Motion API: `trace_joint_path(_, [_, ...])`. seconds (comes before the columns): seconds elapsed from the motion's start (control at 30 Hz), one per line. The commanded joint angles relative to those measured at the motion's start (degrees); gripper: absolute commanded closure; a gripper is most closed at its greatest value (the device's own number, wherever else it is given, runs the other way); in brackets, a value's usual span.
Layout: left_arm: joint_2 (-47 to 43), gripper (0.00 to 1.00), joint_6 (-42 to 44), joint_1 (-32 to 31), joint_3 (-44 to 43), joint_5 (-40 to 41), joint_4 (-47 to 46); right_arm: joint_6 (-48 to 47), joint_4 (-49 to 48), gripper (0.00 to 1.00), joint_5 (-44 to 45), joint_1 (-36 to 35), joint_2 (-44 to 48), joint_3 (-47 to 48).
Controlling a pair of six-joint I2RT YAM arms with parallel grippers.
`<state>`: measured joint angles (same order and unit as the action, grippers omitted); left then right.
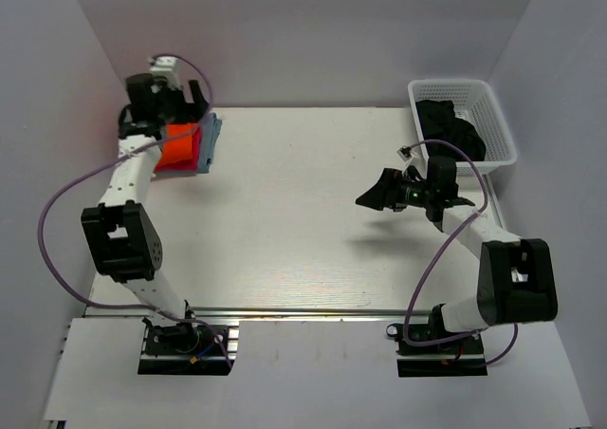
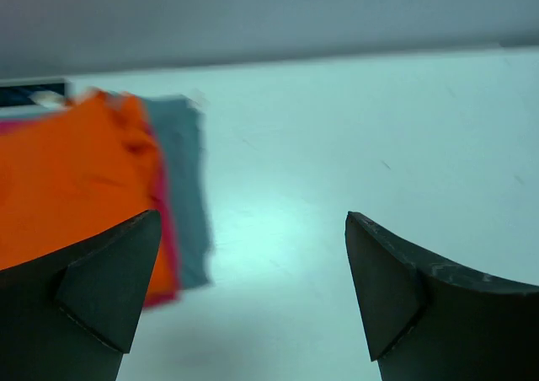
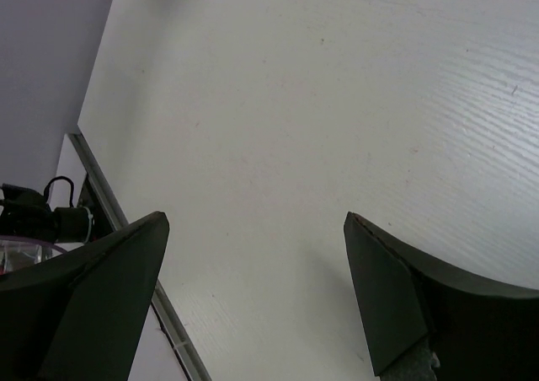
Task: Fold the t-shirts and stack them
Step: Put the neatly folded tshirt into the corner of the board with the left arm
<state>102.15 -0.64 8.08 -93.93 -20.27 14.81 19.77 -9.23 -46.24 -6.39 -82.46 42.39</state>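
A folded bright orange t-shirt (image 1: 176, 147) lies on top of a stack at the table's far left. Under it are a magenta-pink one (image 1: 201, 154) and a light blue-grey one (image 1: 212, 133). The left wrist view shows orange (image 2: 67, 179), a pink edge (image 2: 164, 267) and blue-grey (image 2: 185, 195) at its left. My left gripper (image 1: 190, 102) (image 2: 253, 229) hangs open over the stack's far edge, with mostly bare table between its fingers. Dark black t-shirts (image 1: 453, 125) lie crumpled in the white basket (image 1: 497, 106). My right gripper (image 1: 375, 197) (image 3: 253, 229) is open and empty above mid-table, pointing left.
The white basket stands at the back right corner against the wall. Grey walls close in the table on the left, back and right. A metal rail (image 1: 303, 311) (image 3: 126, 229) runs along the near edge by the arm bases. Purple cables loop from both arms.
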Motion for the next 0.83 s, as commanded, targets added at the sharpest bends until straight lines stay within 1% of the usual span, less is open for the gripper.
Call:
trace_joint_path(0.0, [-7.4, 0.00, -2.9, -7.9, 11.5, 6.7, -2.0, 0.8, -3.7, 0.10, 3.3, 0.0, 5.7, -2.8])
trace_joint_path(0.03, [-9.5, 0.00, -5.3, -9.8, 14.5, 8.6, -3.3, 0.9, -3.7, 0.10, 4.7, 0.2, 6.4, -3.9])
trace_joint_path(0.07, [-13.5, 0.00, -6.6, -13.7, 20.2, 11.1, -4.3, 0.7, -4.1, 0.10, 5.5, 0.1, 8.0, -4.9])
trace_joint_path(0.1, [-15.4, 0.00, -8.0, -15.7, 22.9, 11.8, -4.3, 0.8, -4.1, 0.10, 6.0, 0.0, 8.0, -5.3])
trace_joint_path(0.13, [-17.2, 0.00, -10.1, -17.5, 25.8, 12.7, -6.7, 0.7, -4.3, 0.10, 6.7, 0.0, 10.6, -7.0])
trace_joint_path(0.17, [-19.0, 0.00, -11.3, -21.2, 31.0, 16.1, -7.5, 1.1, -4.9, 0.10, 7.2, 0.1, 11.4, -7.7])
trace_joint_path(0.23, [-21.8, 0.00, -13.3, -24.8, 34.3, 18.9, -6.7, 1.5, -6.0, 0.10, 9.1, 0.1, 15.1, -10.2])
trace_joint_path(0.27, [-21.8, 0.00, -13.9, -26.6, 35.8, 21.3, -5.3, 1.9, -6.7, 0.10, 9.8, 0.1, 16.9, -11.0])
trace_joint_path(0.3, [-22.4, 0.00, -13.9, -29.6, 35.8, 24.3, -3.9, 2.4, -6.7, 0.10, 12.7, 0.0, 17.7, -11.5])
trace_joint_path(0.33, [-22.4, 0.00, -13.9, -30.8, 36.4, 25.5, -1.0, 2.8, -7.4, 0.10, 13.7, 0.1, 19.4, -13.4])
trace_joint_path(0.37, [-23.6, 0.00, -13.9, -31.7, 36.4, 27.9, 0.4, 3.5, -8.0, 0.10, 14.5, 0.2, 20.7, -13.8])
trace_joint_path(0.4, [-24.6, 0.00, -13.9, -33.1, 37.3, 29.0, 1.2, 3.8, -8.5, 0.10, 17.1, 0.0, 21.3, -14.3])
trace_joint_path(0.43, [-25.8, 0.00, -13.9, -33.6, 38.2, 29.8, 1.2, 4.3, -9.8, 0.10, 17.7, 0.2, 21.7, -15.6])
trace_joint_path(0.5, [-30.6, 0.00, -13.2, -34.4, 42.1, 31.2, -1.1, 5.6, -11.2, 0.10, 19.3, 0.0, 23.2, -16.4])
trace_joint_path(0.6, [-35.0, 0.00, -12.1, -35.8, 46.2, 31.7, -4.3, 7.7, -14.8, 0.10, 18.9, 0.1, 22.9, -18.4])
trace_joint_path(0.8, [-36.8, 0.00, -10.1, -36.3, 47.9, 32.3, -5.0, 10.4, -19.3, 0.10, 16.6, 0.2, 21.5, -20.2])
